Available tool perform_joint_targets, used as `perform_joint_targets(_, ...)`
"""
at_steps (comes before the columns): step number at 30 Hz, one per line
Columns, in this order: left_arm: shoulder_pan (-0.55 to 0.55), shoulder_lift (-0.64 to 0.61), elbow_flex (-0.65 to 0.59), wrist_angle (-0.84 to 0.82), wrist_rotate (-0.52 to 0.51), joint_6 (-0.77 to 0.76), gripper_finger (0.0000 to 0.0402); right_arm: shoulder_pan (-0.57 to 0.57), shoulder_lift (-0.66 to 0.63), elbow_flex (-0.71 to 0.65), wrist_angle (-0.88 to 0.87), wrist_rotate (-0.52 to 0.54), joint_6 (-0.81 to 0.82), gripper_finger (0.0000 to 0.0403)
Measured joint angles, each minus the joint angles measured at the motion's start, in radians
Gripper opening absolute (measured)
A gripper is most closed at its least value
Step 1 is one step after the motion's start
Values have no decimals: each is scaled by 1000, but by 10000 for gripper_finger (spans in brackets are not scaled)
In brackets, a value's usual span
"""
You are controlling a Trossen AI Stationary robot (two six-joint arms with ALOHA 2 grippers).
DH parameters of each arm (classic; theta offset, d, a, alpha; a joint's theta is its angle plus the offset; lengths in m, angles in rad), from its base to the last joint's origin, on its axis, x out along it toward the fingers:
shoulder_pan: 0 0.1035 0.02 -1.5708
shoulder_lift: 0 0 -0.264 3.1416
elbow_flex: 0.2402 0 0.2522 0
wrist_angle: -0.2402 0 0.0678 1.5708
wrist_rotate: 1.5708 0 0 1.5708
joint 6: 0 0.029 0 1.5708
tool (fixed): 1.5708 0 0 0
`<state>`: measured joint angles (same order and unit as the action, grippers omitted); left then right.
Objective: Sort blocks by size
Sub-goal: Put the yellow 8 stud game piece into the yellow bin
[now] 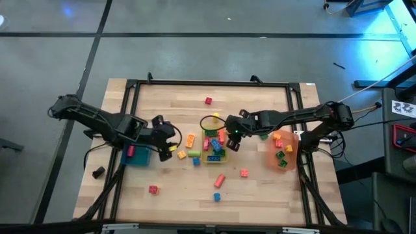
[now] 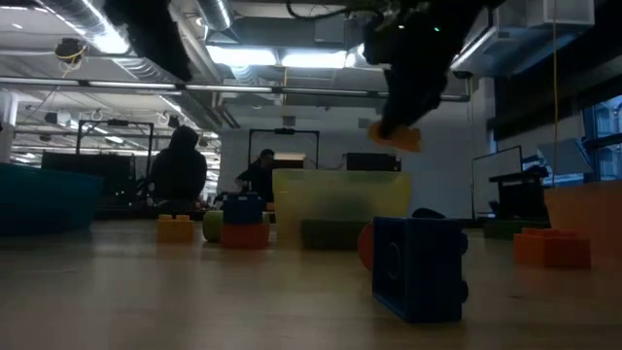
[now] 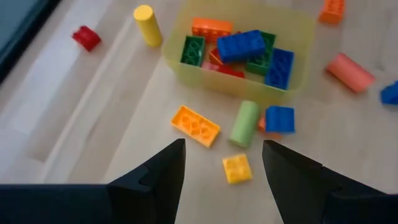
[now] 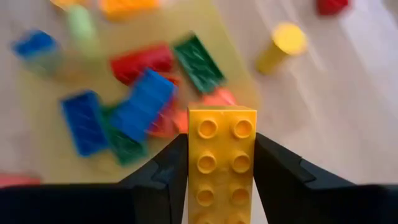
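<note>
Right gripper (image 4: 221, 180) clamped on yellow brick (image 4: 221, 163), held above yellow bin (image 1: 214, 156) at table centre. Left gripper (image 3: 222, 163) half open, empty, at bin's 9 o'clock, over loose blocks (image 3: 195, 125). Orange bin (image 1: 284, 151) at 3 o'clock, some blocks inside.

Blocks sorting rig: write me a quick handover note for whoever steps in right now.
Right gripper: shut on a yellow studded block, held above the yellow bin.
Left gripper: open, empty, over loose blocks near the blue bin.
Done: several blocks lie in the yellow bin, some in the orange bin.
Left: drop the held block, then sort the loose ones, such as the orange block and green cylinder.
</note>
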<state>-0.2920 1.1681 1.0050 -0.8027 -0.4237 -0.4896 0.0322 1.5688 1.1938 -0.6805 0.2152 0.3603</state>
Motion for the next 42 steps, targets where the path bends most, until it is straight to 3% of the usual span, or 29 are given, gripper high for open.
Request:
perform_joint_targets(6,26,101,0,50,-36,-16,198,0,9,0,146,-100,-33,161)
perform_joint_targets(10,67,181,0,61,-38,-110,198,1,16,1,224,-91,-47,164)
perform_joint_targets(22,171,399,0,115,-5,-300,198,0,24,0,243,-55,-83,167)
perform_joint_targets(42,190,446,0,162,12,-341,198,0,24,0,289,55,-79,168)
